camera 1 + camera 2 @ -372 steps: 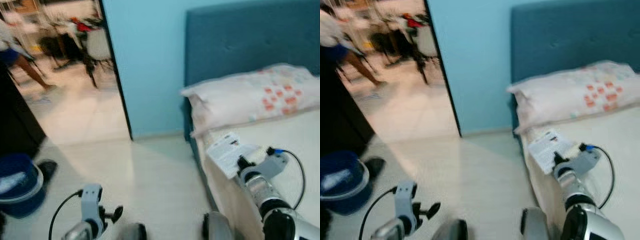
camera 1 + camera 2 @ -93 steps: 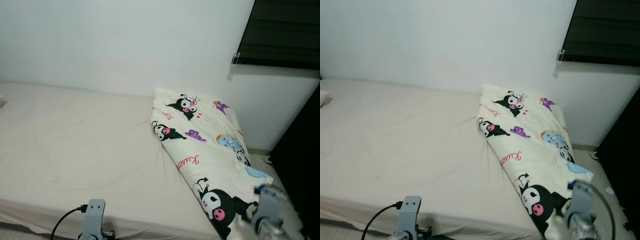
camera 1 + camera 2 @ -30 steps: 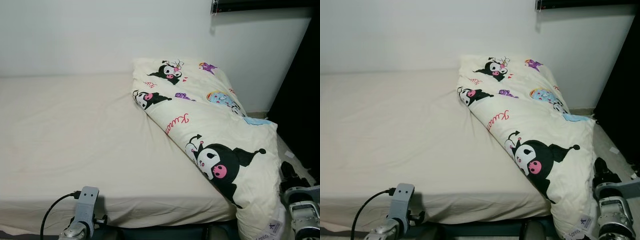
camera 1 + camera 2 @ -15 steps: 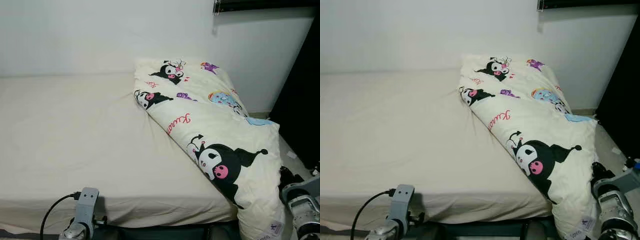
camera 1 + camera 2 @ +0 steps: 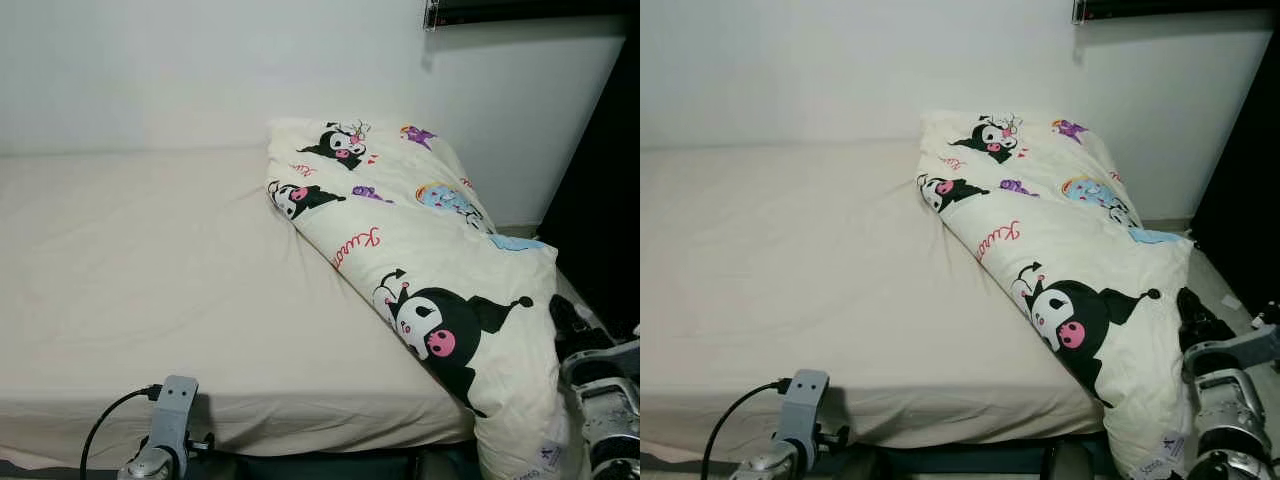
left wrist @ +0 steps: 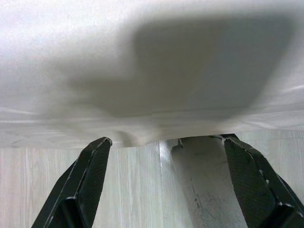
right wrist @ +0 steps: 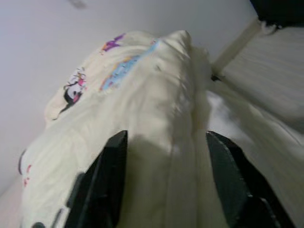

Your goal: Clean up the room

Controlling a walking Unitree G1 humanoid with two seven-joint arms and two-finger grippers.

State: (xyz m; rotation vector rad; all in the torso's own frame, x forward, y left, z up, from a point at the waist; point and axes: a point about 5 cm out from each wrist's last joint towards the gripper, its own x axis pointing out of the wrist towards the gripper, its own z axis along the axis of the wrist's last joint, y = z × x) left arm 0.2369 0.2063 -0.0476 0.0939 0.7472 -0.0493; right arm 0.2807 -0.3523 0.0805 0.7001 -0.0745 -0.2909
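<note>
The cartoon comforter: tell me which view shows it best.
The left eye view shows the cartoon comforter whole, folded along the bed's right side and hanging over the near corner. The right eye view matches. The right wrist view gives a blurred close-up between the right gripper's open fingers.

The cream cartoon-print duvet (image 5: pixel 420 270) before me lies bunched in a long heap along the right end of the bed (image 5: pixel 150 270), its lower corner hanging over the edge.

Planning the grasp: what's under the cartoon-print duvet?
The duvet lies on the bed's cream sheet, its lower end spilling over the mattress corner beside the open right gripper. Whatever is beneath it is covered.
</note>
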